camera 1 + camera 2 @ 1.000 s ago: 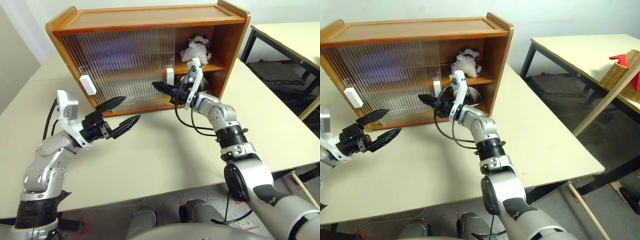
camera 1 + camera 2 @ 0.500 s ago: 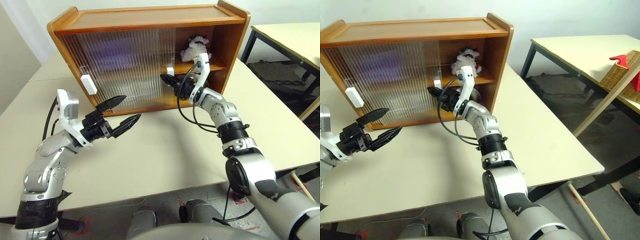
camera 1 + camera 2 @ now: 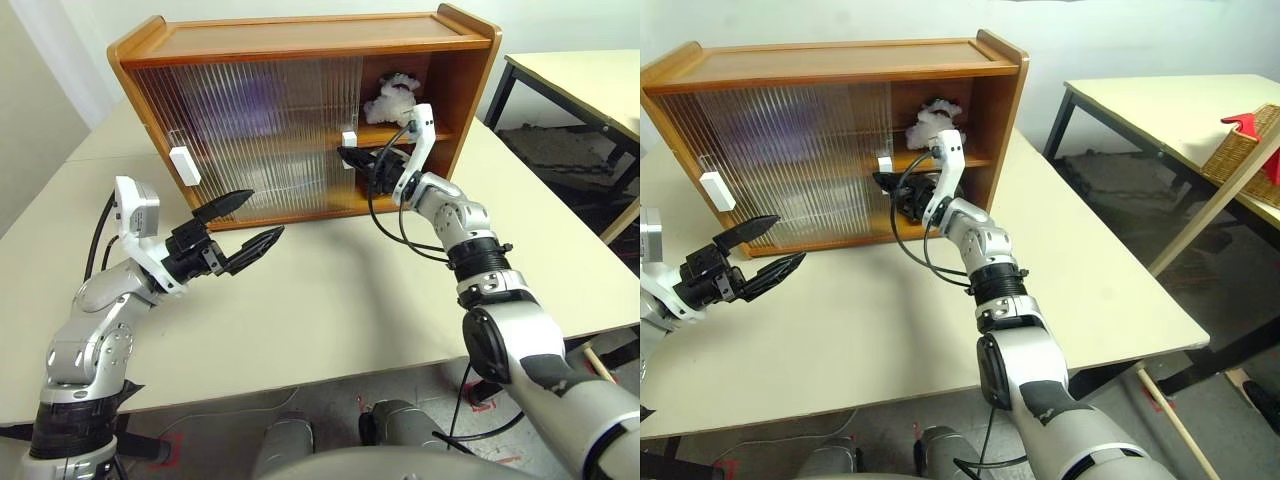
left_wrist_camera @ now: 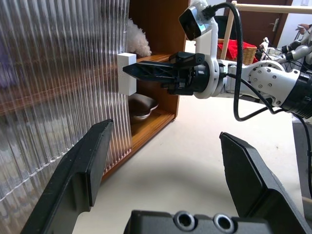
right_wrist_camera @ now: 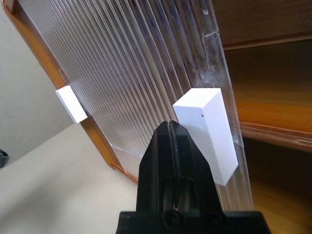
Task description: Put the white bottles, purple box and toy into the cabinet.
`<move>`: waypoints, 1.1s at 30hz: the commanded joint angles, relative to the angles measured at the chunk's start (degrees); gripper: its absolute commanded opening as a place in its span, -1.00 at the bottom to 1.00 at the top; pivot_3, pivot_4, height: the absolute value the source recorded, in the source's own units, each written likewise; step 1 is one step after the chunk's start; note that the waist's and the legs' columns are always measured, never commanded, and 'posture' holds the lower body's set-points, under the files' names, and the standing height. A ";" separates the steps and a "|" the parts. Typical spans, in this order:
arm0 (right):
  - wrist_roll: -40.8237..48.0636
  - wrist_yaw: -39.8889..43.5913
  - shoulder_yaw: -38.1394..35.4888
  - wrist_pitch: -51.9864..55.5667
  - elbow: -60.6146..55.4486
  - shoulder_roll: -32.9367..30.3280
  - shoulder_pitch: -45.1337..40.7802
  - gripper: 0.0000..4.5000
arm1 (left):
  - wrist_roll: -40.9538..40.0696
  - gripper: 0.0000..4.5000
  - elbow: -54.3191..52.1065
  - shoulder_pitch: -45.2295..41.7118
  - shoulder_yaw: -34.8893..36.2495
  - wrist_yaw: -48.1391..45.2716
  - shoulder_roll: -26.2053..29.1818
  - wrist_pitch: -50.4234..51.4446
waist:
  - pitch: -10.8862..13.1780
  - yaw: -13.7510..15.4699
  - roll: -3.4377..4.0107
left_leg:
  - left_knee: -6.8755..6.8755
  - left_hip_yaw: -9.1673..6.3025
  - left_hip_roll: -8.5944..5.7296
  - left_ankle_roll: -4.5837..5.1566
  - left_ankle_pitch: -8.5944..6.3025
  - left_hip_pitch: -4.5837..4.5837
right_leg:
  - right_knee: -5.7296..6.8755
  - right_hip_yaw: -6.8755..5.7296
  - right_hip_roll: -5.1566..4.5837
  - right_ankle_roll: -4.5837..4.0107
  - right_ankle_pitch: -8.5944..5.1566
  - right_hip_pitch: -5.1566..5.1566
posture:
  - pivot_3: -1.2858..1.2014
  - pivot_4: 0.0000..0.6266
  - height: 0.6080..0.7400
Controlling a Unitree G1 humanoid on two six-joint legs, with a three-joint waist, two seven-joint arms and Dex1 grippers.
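Note:
The cabinet point(image 3: 300, 35) stands on the table, its ribbed sliding doors covering all but the right end. In that open end, the white plush toy point(image 3: 392, 97) sits on the upper shelf. A purple blur point(image 3: 250, 100) shows through the ribbed door; I cannot tell what it is. The white bottles are hidden. My right gripper point(image 3: 345, 153) is shut, and its tip presses against the left side of the right door's white handle point(image 5: 207, 131). My left gripper point(image 3: 245, 225) hangs open and empty over the table, in front of the cabinet's left half.
A shiny metal dish point(image 4: 141, 105) lies on the lower shelf in the open end. The left door carries a second white handle point(image 3: 184, 165). Bare tabletop point(image 3: 330, 300) stretches in front of the cabinet. To the right, another table point(image 3: 1160, 100) holds a wicker basket point(image 3: 1240, 150).
My right gripper has moved right and up along the door to the handle. The door has slid a little to the right with it. The left arm has stayed still.

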 commanded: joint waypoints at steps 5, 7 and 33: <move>-1.05 -2.19 -2.42 -1.30 0.72 -3.74 0.00 -0.98 | 0.16 1.00 0.09 0.34 0.02 -0.78 0.23 -0.17 | 0.00 0.50 0.00 | 0.00 -0.02 0.00 -0.01 0.00 0.00 | 0.00 0.00 -0.01 -0.04 0.13 0.02 | -0.04 -1.00 1.00; -1.10 -2.41 -2.69 -1.56 1.20 -4.31 -0.16 -0.98 | 0.26 1.00 0.30 0.17 -0.08 -0.96 0.16 -0.26 | 0.00 0.56 0.00 | 0.00 -0.04 0.00 -0.01 0.00 -0.01 | 0.00 0.00 -0.01 -0.06 0.17 0.02 | -0.04 -1.00 1.00; 6.91 16.39 1.56 25.63 -14.58 -11.59 5.84 -0.98 | 0.59 1.00 1.42 0.05 0.06 -1.58 0.06 -0.88 | 0.01 -0.39 0.01 | -0.15 0.45 -0.04 -0.17 -0.23 0.37 | 0.00 0.09 0.33 0.38 -0.45 0.27 | -0.04 -1.00 1.00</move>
